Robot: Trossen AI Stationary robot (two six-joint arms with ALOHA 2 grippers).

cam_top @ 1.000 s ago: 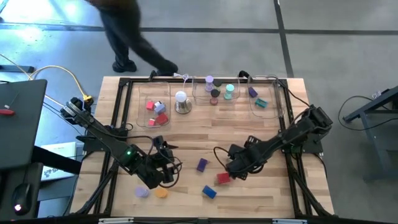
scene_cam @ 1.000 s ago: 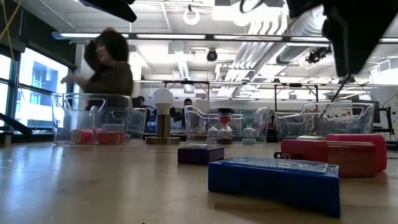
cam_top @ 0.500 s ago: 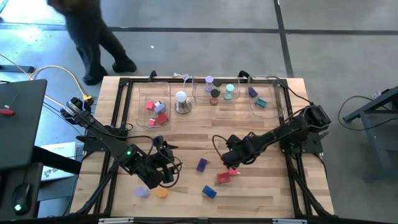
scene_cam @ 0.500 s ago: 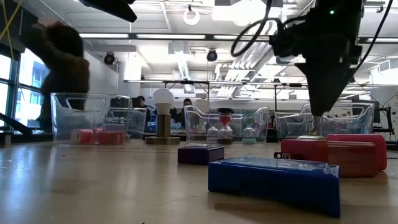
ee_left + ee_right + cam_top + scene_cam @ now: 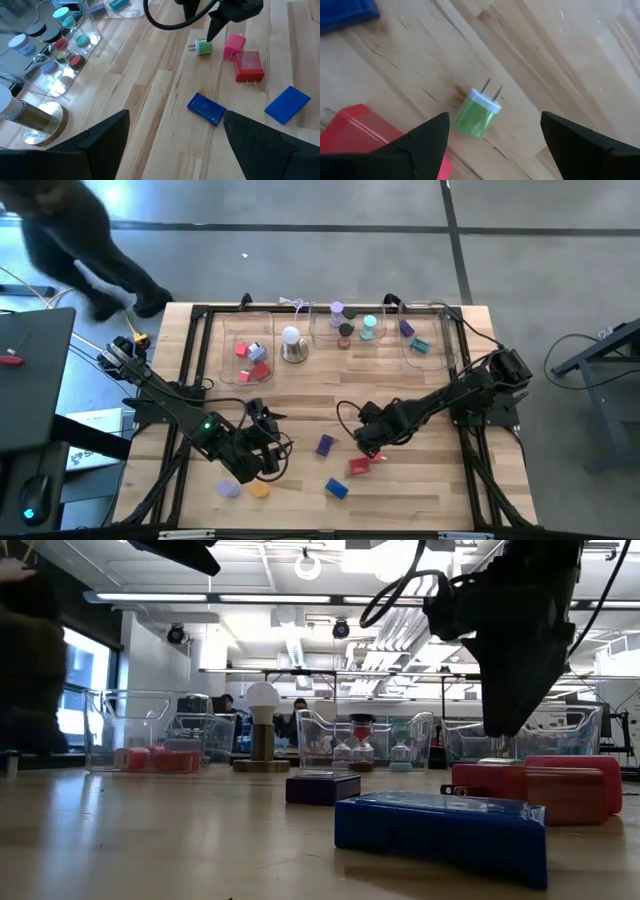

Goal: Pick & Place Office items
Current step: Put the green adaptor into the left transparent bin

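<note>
Worktop [image 5: 420, 480] half-sorted: your right tool [image 5: 372, 448] hangs open over the green plug [image 5: 478, 114], several pieces still loose.

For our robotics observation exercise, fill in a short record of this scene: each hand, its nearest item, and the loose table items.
Right hand: open, above small green wall plug, not touching
Left hand: open, over bare wooden table
Loose nearby: red plastic block, pink plug block, two blue flat blocks
Far side: clear plastic trays
</note>
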